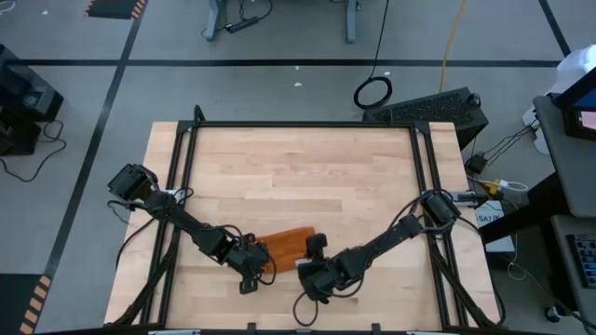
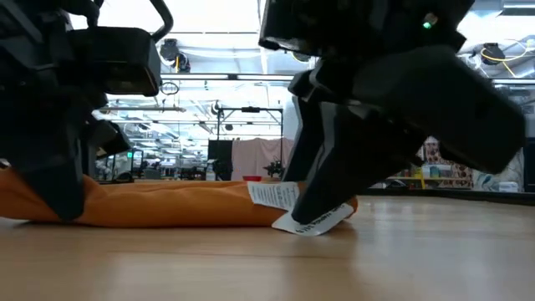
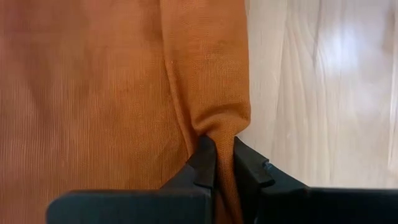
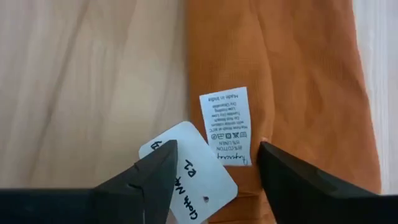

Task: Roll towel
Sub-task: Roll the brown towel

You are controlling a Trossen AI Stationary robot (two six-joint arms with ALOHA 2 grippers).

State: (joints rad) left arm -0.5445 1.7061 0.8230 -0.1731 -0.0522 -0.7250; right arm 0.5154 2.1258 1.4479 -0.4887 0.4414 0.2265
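Towel fold between left jaws (pinched)

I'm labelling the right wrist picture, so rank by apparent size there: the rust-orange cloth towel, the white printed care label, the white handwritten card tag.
1. Rust-orange cloth towel, largest by far.
2. White handwritten card tag, though partly hidden by the right gripper's fingers.
3. White printed care label.

Wooden table; black keyboard beyond far edge; coiled cable, possibly on floor.
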